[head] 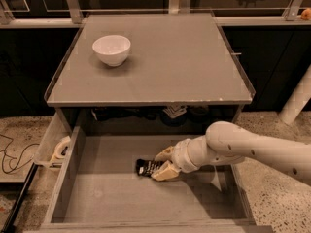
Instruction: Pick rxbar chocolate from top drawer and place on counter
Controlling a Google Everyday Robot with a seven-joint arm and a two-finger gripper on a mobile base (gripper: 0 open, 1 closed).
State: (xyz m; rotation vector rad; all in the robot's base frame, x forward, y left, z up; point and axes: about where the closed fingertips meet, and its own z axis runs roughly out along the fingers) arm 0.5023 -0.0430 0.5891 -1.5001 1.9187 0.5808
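Observation:
The rxbar chocolate (146,167) is a small black wrapper with white print lying on the bottom of the open top drawer (112,198), near its middle. My gripper (156,167) reaches in from the right on a white arm. Its two tan fingers (164,154) are drawn in on the bar's right end, one above and one below, with the bar still low on the drawer floor. The counter (160,62) is the grey tabletop above the drawer.
A white bowl (112,49) stands on the counter's far left. A narrow pale side tray with a tape roll (61,147) hangs left of the drawer. Dark items (175,112) sit on the shelf behind the drawer. A white post (297,101) stands at right.

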